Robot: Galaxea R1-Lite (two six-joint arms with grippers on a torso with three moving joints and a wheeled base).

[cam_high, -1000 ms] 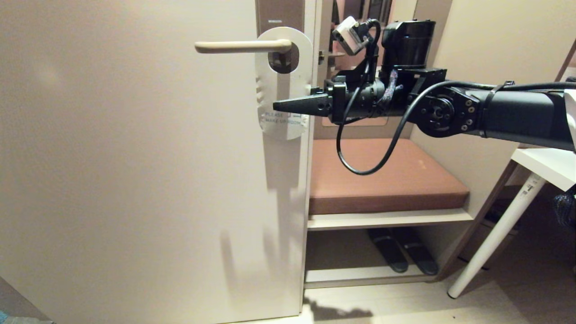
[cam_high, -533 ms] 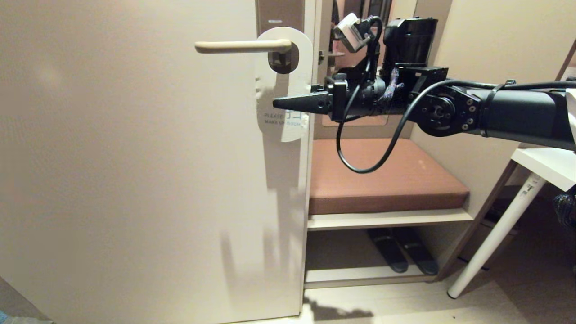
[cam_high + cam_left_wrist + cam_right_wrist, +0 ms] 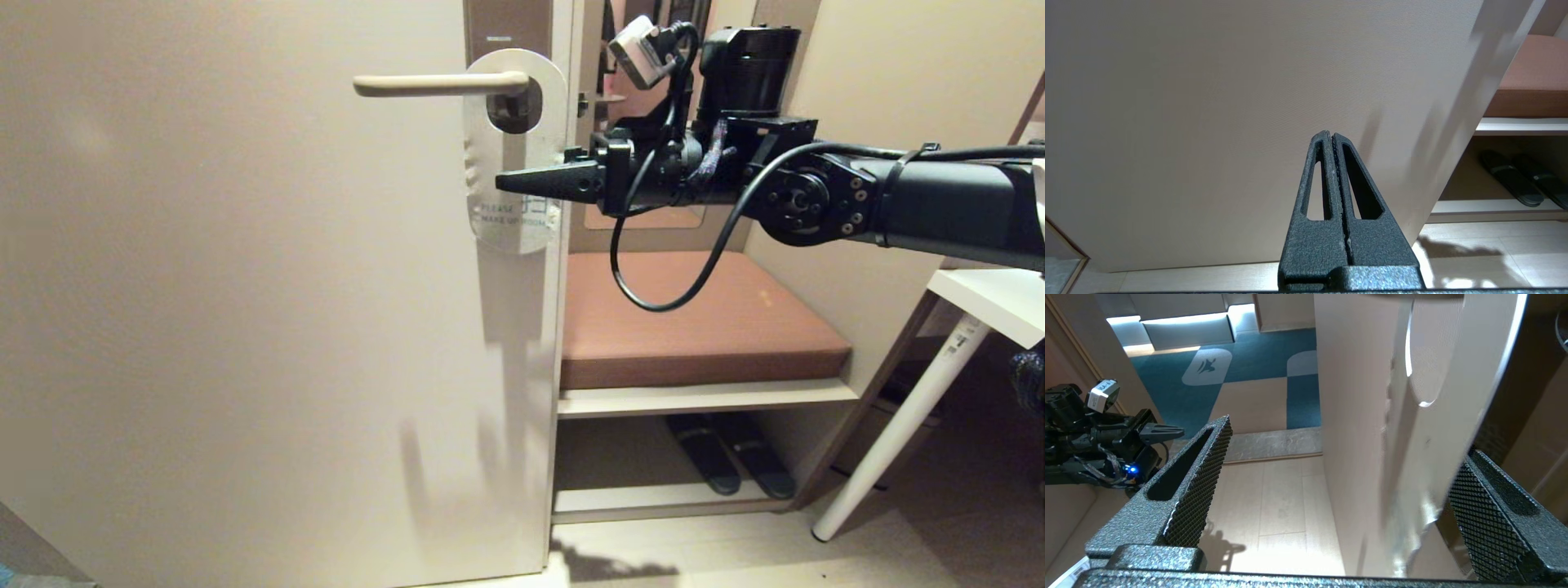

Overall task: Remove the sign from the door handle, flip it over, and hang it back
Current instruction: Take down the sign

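Sign (image 3: 514, 175): hangs by its hole on the door handle (image 3: 441, 83), white face toward me.
Right hand (image 3: 522, 181): spread wide, empty, straddling the sign's door-edge side.
Left hand (image 3: 1333, 141): closed, empty, parked low.
My step: seat deeper, pinch squarely, then slide off the lever's free end.

A hotel room entrance: a "make up room" sign (image 3: 513, 163) on the door; right of the door, a cushioned bench (image 3: 702, 322) over slippers (image 3: 731, 465).
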